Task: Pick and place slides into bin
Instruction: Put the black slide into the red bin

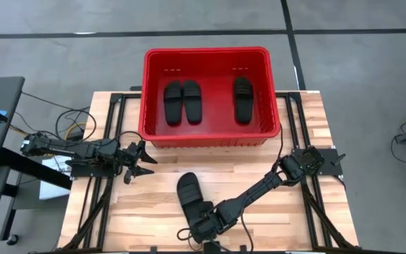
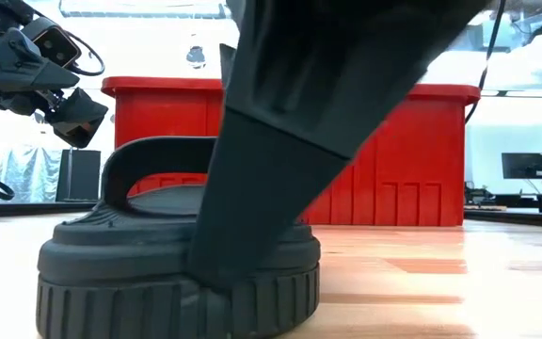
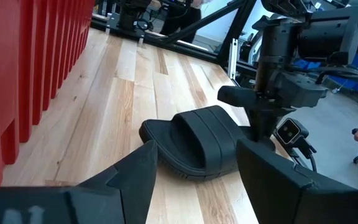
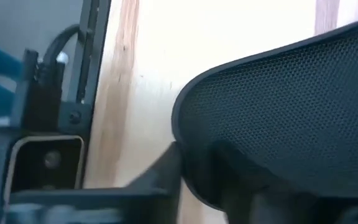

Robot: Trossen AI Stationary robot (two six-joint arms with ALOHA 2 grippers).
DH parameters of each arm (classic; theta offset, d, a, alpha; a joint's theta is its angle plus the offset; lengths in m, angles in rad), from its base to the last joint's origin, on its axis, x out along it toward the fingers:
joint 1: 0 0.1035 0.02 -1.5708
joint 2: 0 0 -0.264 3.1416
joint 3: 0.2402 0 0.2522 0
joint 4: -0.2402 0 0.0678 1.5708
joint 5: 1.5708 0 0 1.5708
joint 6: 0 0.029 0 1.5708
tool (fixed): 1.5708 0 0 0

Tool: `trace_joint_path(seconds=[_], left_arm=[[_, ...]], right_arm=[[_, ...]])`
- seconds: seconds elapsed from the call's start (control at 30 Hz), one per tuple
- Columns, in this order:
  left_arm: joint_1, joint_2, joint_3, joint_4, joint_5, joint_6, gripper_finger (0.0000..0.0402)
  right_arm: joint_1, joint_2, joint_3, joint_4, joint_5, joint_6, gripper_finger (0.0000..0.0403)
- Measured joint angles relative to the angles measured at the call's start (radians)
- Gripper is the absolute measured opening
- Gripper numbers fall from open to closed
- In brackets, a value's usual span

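Three of the slides already lie inside the bin (image 1: 210, 134) at the far side of the desk (image 1: 302, 212): a pair (image 1: 182, 102) on its left half and a single slide (image 1: 242, 99) on its right. The fourth slide (image 1: 188, 192) rests sole-down on the desk in front of the bin, well apart from it. It looks light, rubbery and matte, so probably flexible but not slippery or fragile; the thick sole edge at the heel seems the firmer hold, since the wide strap may give. The right hand (image 1: 204, 224) is down at that slide's near end, one finger (image 2: 252, 235) against the sole edge, closing but not visibly clamped. The left hand (image 1: 141, 162) hovers apart, fingers partly open, holding nothing.
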Motion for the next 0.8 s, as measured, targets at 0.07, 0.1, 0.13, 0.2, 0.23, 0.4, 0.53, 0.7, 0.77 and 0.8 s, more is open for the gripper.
trace_joint_path(seconds=[0.07,0.1,0.13,0.2,0.23,0.4,0.53,0.7,0.77,0.8], left_arm=[[0.000,0.000,0.000,0.000,0.000,0.000,0.0210],[0.000,0.000,0.000,0.000,0.000,0.000,0.0210],[0.000,0.000,0.000,0.000,0.000,0.000,0.0210],[0.000,0.000,0.000,0.000,0.000,0.000,0.0210],[0.000,0.000,0.000,0.000,0.000,0.000,0.0210],[0.000,0.000,0.000,0.000,0.000,0.000,0.0210],[0.000,0.000,0.000,0.000,0.000,0.000,0.0210],[0.000,0.000,0.000,0.000,0.000,0.000,0.0210],[0.000,0.000,0.000,0.000,0.000,0.000,0.0210],[0.000,0.000,0.000,0.000,0.000,0.000,0.0210]], right_arm=[[-0.002,0.000,0.000,0.011,-0.016,0.045,0.0029],[-0.002,0.001,0.000,0.018,-0.020,0.067,0.0018],[-0.003,0.003,0.000,0.022,-0.021,0.089,0.0015],[-0.003,0.004,0.000,0.026,-0.024,0.127,0.0008],[-0.003,0.004,0.000,0.028,-0.027,0.140,0.0006],[-0.002,0.005,0.000,0.032,-0.028,0.195,0.0002],[-0.002,0.006,0.000,0.033,-0.021,0.239,0.0001],[0.004,0.005,0.017,0.009,0.029,0.263,0.0001],[0.004,0.003,0.037,-0.013,0.050,0.264,0.0001],[0.004,0.003,0.050,-0.026,0.072,0.264,0.0001]])
